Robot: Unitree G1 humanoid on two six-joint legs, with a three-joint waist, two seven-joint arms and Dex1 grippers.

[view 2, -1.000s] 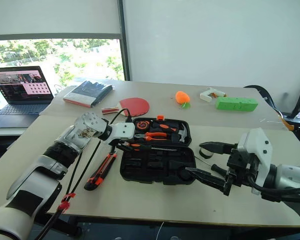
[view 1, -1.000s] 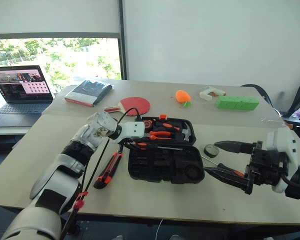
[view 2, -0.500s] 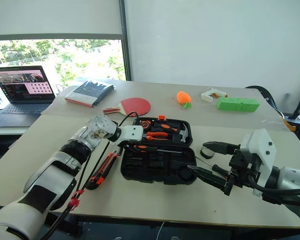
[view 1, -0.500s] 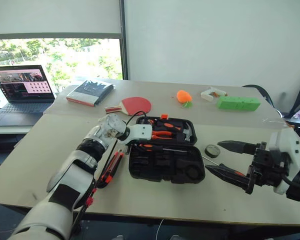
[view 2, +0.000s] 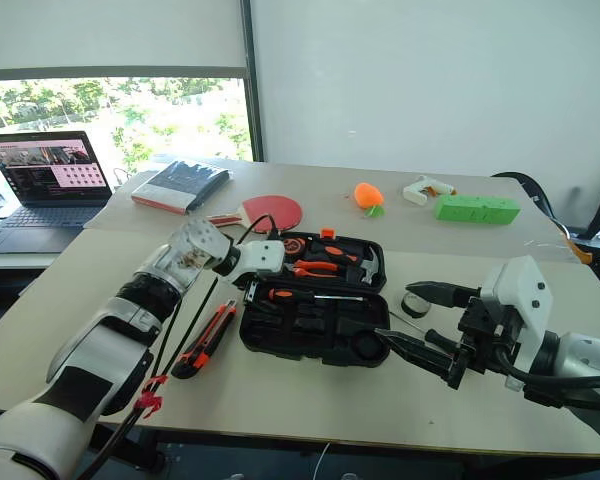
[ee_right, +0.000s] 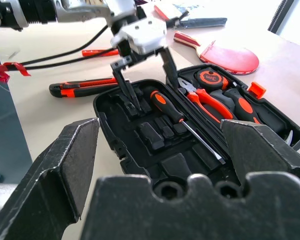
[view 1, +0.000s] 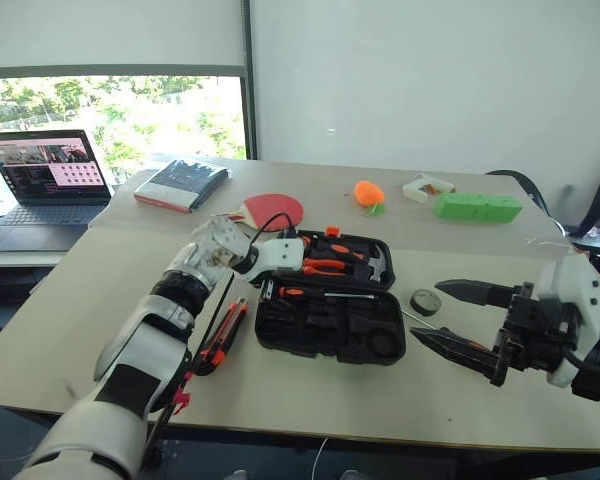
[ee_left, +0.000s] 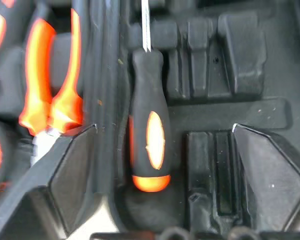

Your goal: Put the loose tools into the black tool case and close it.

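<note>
The black tool case [view 1: 332, 330] lies open in the middle of the table, with pliers [view 1: 325, 266] and other tools in its far half. An orange-and-black screwdriver [ee_left: 147, 140] rests in a slot of the near half. My left gripper [ee_right: 147, 82] hangs open just above its handle, one finger on each side, not touching it. The utility knife [view 1: 220, 335] lies on the table left of the case. A round black roll [view 1: 424, 300] sits right of the case. My right gripper [view 2: 387, 314] stands open and empty beside the roll, over a thin shaft [view 1: 410, 318] on the table.
At the back are a red paddle [view 1: 275, 210], an orange carrot toy [view 1: 367, 192], a green block [view 1: 477, 207] and a white object [view 1: 425, 186]. A dark book [view 1: 183, 183] and a laptop [view 1: 45, 180] stand far left. A slim orange tool [ee_right: 97, 51] lies beyond the knife.
My left gripper has opened and let go of the screwdriver, which now lies in the case. The gripper has risen slightly. The right arm has not moved.
</note>
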